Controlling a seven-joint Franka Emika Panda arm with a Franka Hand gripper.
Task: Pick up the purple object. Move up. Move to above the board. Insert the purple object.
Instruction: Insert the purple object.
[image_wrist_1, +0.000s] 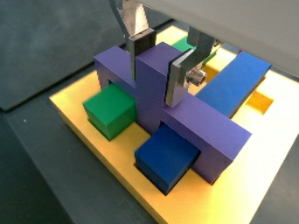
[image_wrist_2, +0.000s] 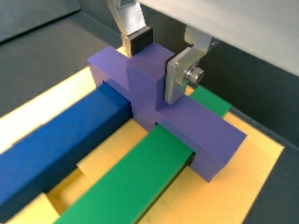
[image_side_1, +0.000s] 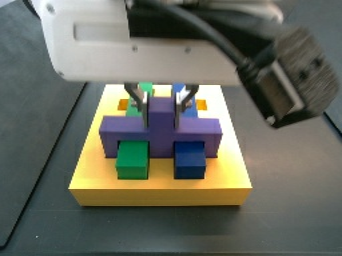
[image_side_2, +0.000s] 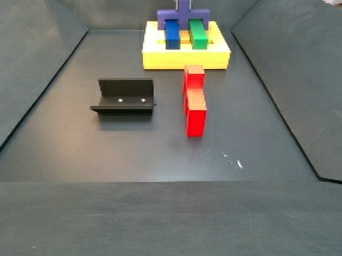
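Over the board (image_side_1: 160, 185), the gripper (image_wrist_1: 163, 58) points straight down, its silver fingers (image_wrist_2: 180, 73) clamping the raised central post of the purple object (image_wrist_2: 176, 109). That block sits across the green bar (image_wrist_2: 135, 179) and blue bar (image_wrist_2: 59, 149), its crossbar at right angles to both. Well apart on the floor, a side view shows the fixture (image_side_2: 123, 97) and a red block (image_side_2: 195, 100).

purple object: matte purple-indigo bridge-shaped block (image_wrist_1: 176, 109)
board: flat yellow square slab (image_side_1: 160, 185)
bars on board: one long green bar (image_wrist_2: 135, 179), one long blue bar (image_wrist_2: 59, 144)
end effector (image_wrist_1: 163, 54) above the purple block: silver plate fingers (image_wrist_2: 177, 74), dark pads
bench: dark grey matte floor (image_side_2: 160, 150)
fixture: black L-shaped bracket (image_side_2: 123, 97)
long block on bench: red (image_side_2: 195, 100)
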